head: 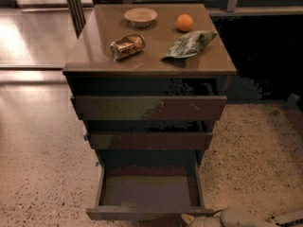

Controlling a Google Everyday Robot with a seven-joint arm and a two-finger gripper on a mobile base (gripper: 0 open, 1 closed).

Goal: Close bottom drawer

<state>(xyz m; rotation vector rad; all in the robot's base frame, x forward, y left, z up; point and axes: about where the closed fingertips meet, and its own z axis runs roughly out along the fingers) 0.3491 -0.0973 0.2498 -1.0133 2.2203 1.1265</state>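
The gripper (198, 220) sits at the bottom edge of the view, at the right end of the bottom drawer (137, 214) front and seemingly touching it. Whether it is released or clenched I cannot tell. The drawer stands pulled out. Its open box runs away from the gripper, up and to its left, into the cabinet (142, 86), and its long front lies crosswise, facing the camera. Well beyond the gripper, on the cabinet's top, lie a crushed can (127, 46), a green bag (189, 44), an orange (184, 22) and a bowl (140, 16). No writing on them can be read.
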